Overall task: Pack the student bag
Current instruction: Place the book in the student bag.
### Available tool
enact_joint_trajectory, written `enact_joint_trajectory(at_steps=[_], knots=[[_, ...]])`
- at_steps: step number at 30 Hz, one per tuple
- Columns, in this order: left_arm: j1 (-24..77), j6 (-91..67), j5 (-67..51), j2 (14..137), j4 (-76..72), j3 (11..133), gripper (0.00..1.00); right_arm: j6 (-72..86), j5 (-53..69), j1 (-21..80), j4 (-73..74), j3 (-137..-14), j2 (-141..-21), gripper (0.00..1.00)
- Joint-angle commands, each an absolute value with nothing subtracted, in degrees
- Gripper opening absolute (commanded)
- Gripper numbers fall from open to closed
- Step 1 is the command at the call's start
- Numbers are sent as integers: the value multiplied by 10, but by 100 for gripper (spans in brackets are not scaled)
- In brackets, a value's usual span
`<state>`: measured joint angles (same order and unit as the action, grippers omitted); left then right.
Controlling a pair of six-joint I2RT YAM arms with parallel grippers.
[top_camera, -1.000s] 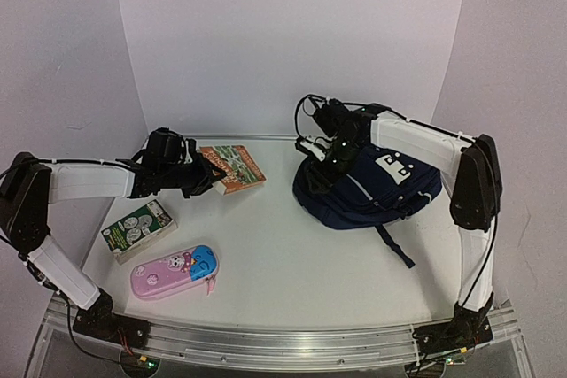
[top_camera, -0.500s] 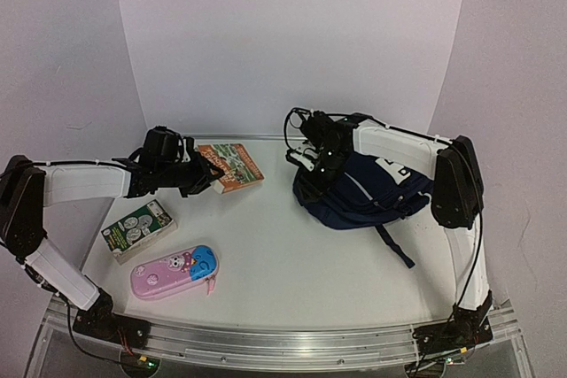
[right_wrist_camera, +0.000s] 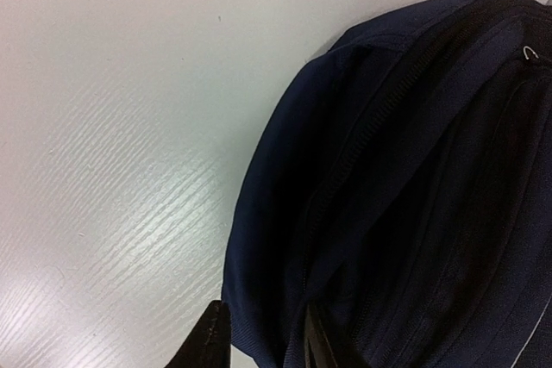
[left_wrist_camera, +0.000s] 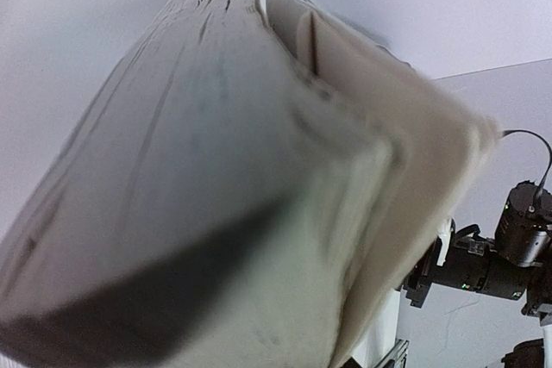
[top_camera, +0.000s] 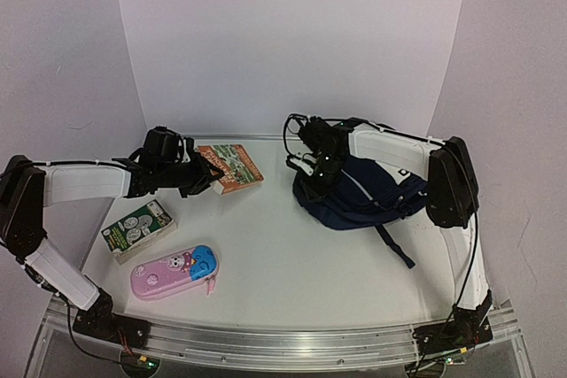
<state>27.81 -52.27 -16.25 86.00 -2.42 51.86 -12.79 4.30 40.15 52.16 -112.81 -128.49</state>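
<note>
The student bag (top_camera: 376,192), navy with thin pale stripes, lies at the back right of the table. My right gripper (top_camera: 316,174) is at its left top edge. In the right wrist view the two dark fingertips (right_wrist_camera: 210,340) sit on either side of a fold of the bag's (right_wrist_camera: 414,170) navy fabric beside a zip line, and the right gripper (right_wrist_camera: 263,346) is still open around that fold. My left gripper (top_camera: 211,180) is shut on the near edge of a book (top_camera: 236,165) with an orange and green cover. The book's pale page edges (left_wrist_camera: 216,196) fill the left wrist view and hide the fingers.
A green box printed with coins (top_camera: 139,228) lies at the left. A pink-and-blue pencil case (top_camera: 174,271) lies in front of it near the table's front edge. The white walls stand close behind both grippers.
My right gripper has shifted left to the bag's top edge and its jaws are still apart around the fabric. The left gripper and the book have barely moved.
</note>
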Motion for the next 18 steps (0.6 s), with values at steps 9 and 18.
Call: enact_joint_trajectory(at_steps=[9,18], knots=[[276,-507,-158,825,-76,533,0,-127,46,406,530,-1122,-1218,0],[276,-509,-155,807,-74,518,0,-136,57,406,530,-1104,-1139,0]])
